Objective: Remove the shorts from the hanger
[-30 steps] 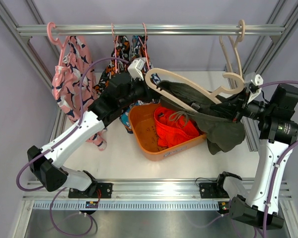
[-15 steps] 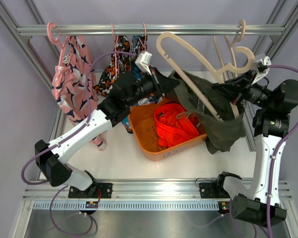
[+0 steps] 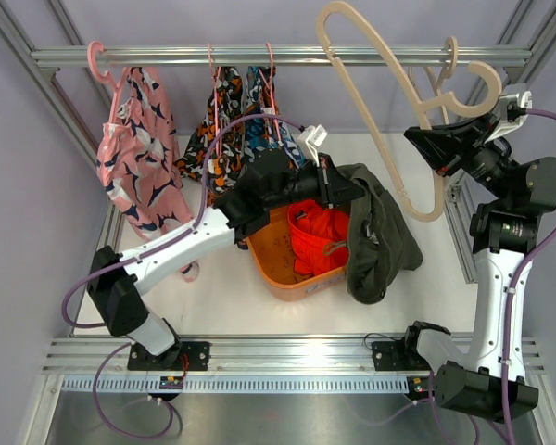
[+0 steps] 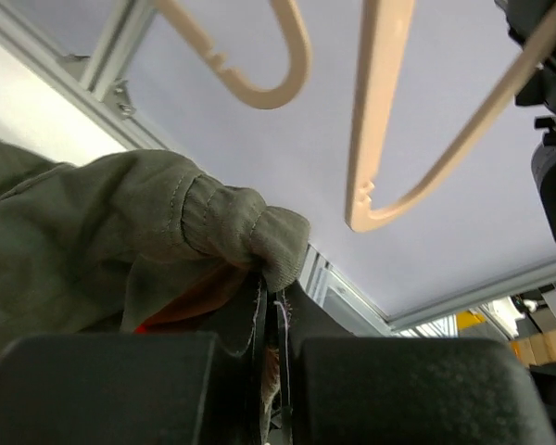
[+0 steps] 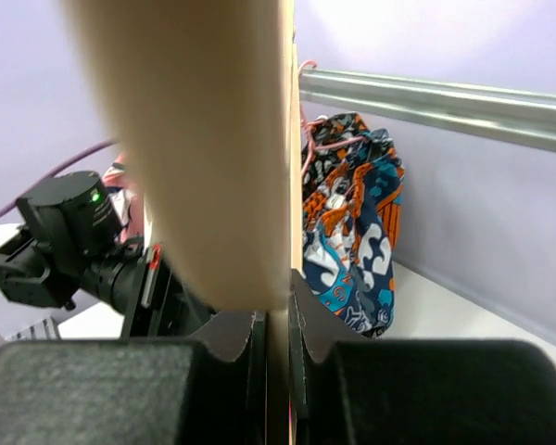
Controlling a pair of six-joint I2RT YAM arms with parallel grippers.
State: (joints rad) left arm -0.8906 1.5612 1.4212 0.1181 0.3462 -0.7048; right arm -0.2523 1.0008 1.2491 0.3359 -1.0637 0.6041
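Olive shorts [image 3: 382,232], pinched in left hand [image 4: 271,320], partly hide orange pair [image 3: 315,236]; right hand [image 5: 278,324] clamps hanger [image 3: 389,65].

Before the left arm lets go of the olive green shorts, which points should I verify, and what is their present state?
1. olive green shorts free of the beige hanger: ok, the hanger is held high, apart from them.
2. left gripper, jaws shut on the shorts' edge: ok.
3. right gripper, jaws shut on the hanger: ok.
4. Shorts above the orange bin: not ok, much cloth hangs past its right rim.
5. Room in the bin beside the orange-red shorts: ok.
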